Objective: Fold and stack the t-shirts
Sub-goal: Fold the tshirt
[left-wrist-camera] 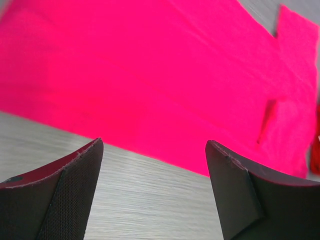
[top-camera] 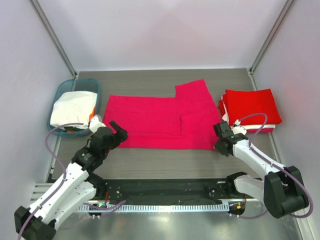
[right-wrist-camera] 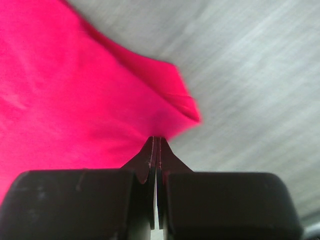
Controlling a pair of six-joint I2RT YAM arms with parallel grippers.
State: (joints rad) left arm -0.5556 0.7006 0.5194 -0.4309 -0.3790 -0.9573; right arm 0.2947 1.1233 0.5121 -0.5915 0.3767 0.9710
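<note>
My left tool (top-camera: pixel 118 131) hangs at lower left of the top view, just short of the near left edge of the pink shirt (top-camera: pixel 155 122). Its wrist view shows the tool (left-wrist-camera: pixel 154 146) spread wide, the two dark fingers (left-wrist-camera: pixel 75 190) well apart. Nothing is between them but bare tabletop (left-wrist-camera: pixel 145 200) and, just beyond, the shirt's near hem (left-wrist-camera: pixel 150 75).

My right tool (top-camera: pixel 217 145) sits at lower right of the top view, at the shirt's near right corner. In its wrist view the tool (right-wrist-camera: pixel 156 140) is pinched tight, the fingertips meeting on the pink cloth (right-wrist-camera: pixel 60 90). The corner bunches up into a small raised fold just past them, with grey tabletop to the right of it.

The pink shirt lies spread flat across the middle of the tabletop (top-camera: pixel 165 160), long side running left to right. One sleeve sticks out toward the far edge at upper right of the shirt, and another flap is folded over its right part.

Beside the shirt at right is a red stack (top-camera: pixel 250 105) of folded shirts, squared up and close to the pink cloth. At far left a teal basket (top-camera: pixel 62 90) holds a crumpled white shirt (top-camera: pixel 72 110).
</note>
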